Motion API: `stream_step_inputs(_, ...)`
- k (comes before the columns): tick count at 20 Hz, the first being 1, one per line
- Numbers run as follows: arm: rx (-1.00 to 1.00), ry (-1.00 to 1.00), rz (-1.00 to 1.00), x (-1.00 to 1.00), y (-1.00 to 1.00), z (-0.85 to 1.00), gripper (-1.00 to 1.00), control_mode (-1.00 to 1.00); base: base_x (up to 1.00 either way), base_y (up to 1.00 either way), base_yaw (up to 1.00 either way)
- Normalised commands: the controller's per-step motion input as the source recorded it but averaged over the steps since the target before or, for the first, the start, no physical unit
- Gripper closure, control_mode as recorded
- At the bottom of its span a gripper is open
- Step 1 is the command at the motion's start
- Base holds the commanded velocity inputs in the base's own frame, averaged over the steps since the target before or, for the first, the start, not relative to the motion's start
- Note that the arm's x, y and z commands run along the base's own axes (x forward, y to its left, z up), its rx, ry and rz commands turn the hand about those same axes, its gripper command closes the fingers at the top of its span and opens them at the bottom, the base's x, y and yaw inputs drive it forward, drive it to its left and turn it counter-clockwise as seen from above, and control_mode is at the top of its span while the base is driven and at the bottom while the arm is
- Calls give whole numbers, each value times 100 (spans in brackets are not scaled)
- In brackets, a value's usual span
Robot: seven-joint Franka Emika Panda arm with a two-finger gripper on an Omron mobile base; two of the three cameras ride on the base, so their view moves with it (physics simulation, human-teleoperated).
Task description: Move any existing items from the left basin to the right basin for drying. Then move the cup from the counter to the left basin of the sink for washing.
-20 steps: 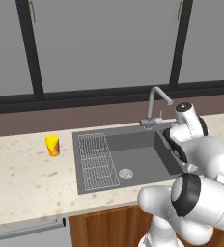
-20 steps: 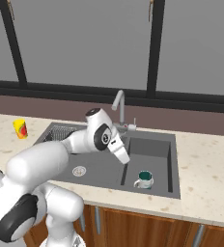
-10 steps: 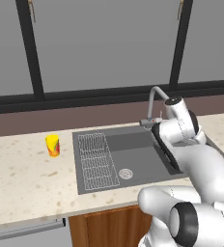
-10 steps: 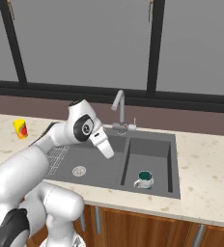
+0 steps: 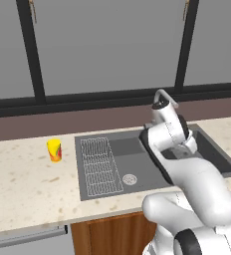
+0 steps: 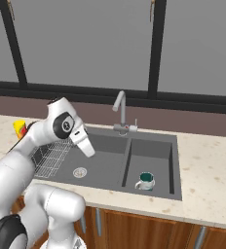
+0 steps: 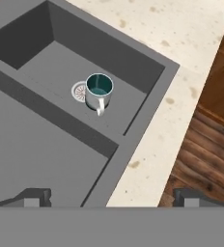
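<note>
The cup, a small yellow tumbler with a red-orange patch, stands on the counter left of the sink; its edge peeks out behind my arm as the cup. My gripper hangs open above the left basin, nothing between its fingers. In the hand view the gripper spreads wide short of the divider, with the left basin below. A pale mug with a teal inside stands upright in the right basin; the mug sits beside a small drain.
A curved silver faucet rises behind the divider. The ribbed drainboard lies between cup and left basin. A round strainer marks the left basin floor. Wooden cabinet fronts drop below the counter's front edge.
My arm has swung left, from beside the right basin to above the left basin. The mug stays where it was in the right basin. The cup has not moved.
</note>
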Motion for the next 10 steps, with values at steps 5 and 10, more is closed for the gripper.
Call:
stream_step_inputs(5,0,0,7,-16,54,0,-100,-100,0,0,0)
stream_step_inputs(10,0,0,5,-1,60,0,-100,-100,0,0,0)
